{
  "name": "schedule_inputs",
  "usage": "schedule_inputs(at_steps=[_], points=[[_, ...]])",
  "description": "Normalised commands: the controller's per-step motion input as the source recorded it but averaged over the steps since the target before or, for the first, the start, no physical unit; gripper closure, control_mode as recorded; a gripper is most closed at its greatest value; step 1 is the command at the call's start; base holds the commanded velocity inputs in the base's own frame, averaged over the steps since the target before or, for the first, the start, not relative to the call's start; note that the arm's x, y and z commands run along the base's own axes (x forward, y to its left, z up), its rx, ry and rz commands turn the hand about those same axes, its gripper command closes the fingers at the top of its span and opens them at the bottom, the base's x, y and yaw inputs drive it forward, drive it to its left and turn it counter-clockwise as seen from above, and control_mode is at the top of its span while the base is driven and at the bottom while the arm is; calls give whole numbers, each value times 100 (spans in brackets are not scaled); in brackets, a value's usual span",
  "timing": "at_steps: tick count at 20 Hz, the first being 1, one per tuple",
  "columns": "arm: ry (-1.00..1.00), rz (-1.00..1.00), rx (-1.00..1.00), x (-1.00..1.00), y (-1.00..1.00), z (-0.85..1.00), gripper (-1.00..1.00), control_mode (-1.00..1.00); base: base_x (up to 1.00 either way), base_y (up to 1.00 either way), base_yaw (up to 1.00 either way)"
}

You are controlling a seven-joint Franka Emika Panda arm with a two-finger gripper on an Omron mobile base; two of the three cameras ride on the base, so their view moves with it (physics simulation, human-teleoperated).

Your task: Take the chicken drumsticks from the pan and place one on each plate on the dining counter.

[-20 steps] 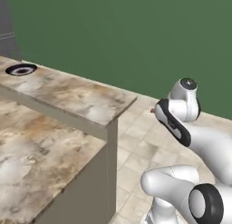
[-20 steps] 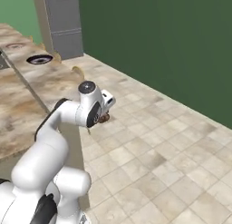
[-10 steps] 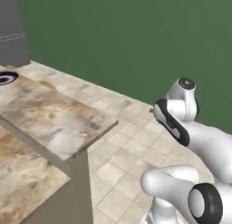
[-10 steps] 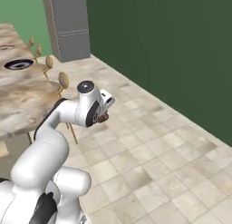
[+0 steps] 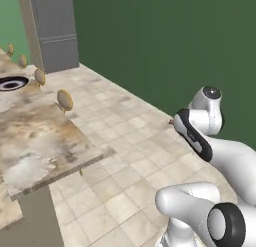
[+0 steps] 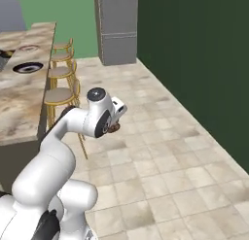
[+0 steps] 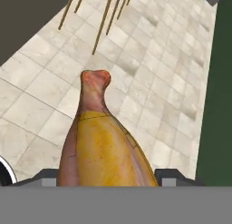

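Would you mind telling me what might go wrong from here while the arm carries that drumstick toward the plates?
1. The drumstick sticks far out of the gripper, held at its thick end, so it could slip onto the tiled floor during travel.
2. Wooden stools line the dining counter; the arm may clip one on approach.
3. The plates sit far off, so placement needs a long reach.

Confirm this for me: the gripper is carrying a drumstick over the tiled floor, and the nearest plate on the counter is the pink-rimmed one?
Not quite. The gripper does hold a drumstick over the tiled floor, but the right base view shows the nearest plate on the dining counter has a navy and white rim; the pink-rimmed plate sits farther along.
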Motion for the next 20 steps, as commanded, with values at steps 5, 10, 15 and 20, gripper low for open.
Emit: schedule_inputs(at_steps=[5, 10, 15, 20], points=[[0, 0, 0, 0, 0, 0, 100, 100, 64, -99, 52], [0, 0, 0, 0, 0, 0, 100, 100, 86, -67, 65], [0, 0, 0, 0, 0, 0, 100, 100, 98, -28, 77], [0, 0, 0, 0, 0, 0, 100, 100, 85, -72, 58]])
